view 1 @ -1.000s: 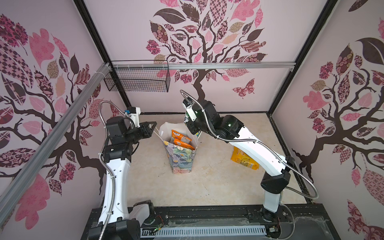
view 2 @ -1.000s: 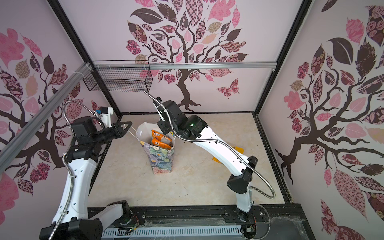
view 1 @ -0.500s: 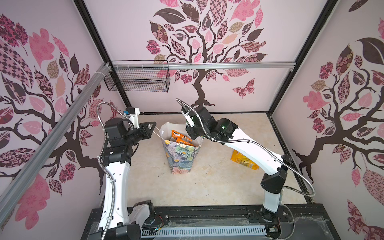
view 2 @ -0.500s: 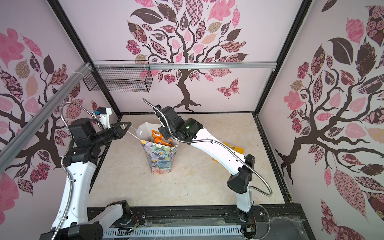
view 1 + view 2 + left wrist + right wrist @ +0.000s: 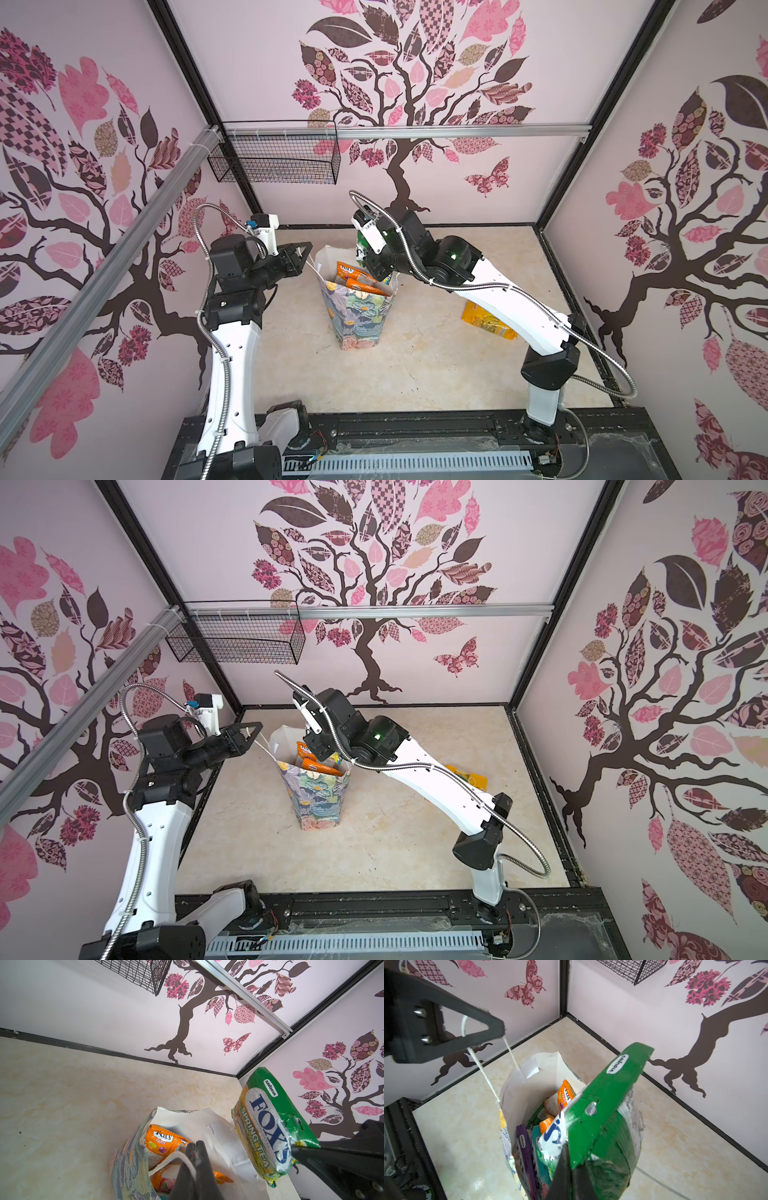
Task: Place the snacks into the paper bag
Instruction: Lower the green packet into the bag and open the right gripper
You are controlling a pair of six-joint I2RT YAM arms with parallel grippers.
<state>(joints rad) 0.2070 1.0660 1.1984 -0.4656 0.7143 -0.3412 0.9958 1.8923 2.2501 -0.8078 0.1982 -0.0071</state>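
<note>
The flowered paper bag (image 5: 358, 320) (image 5: 318, 802) stands upright mid-floor, mouth open. My left gripper (image 5: 306, 250) (image 5: 252, 732) (image 5: 196, 1144) is shut on its white cord handle (image 5: 176, 1155) (image 5: 481, 1068), holding the cord taut at the bag's left rim. My right gripper (image 5: 372, 266) (image 5: 572, 1159) is shut on a green snack packet (image 5: 268, 1122) (image 5: 608, 1105) (image 5: 362, 243) that hangs over the far right side of the mouth. Inside the bag lie orange (image 5: 162, 1142) (image 5: 353, 274), purple (image 5: 525, 1153) and teal (image 5: 536, 1147) snacks. A yellow snack packet (image 5: 484, 322) (image 5: 467, 778) lies on the floor under the right arm.
A black wire basket (image 5: 274, 162) (image 5: 237, 640) hangs from the rail on the back wall, above and left of the bag. Patterned walls close in the floor on three sides. The black rail with both arm bases runs along the front.
My right gripper has carried the green packet a little leftward, nearer over the bag's mouth. The left gripper has kept its hold on the handle and barely shifted.
</note>
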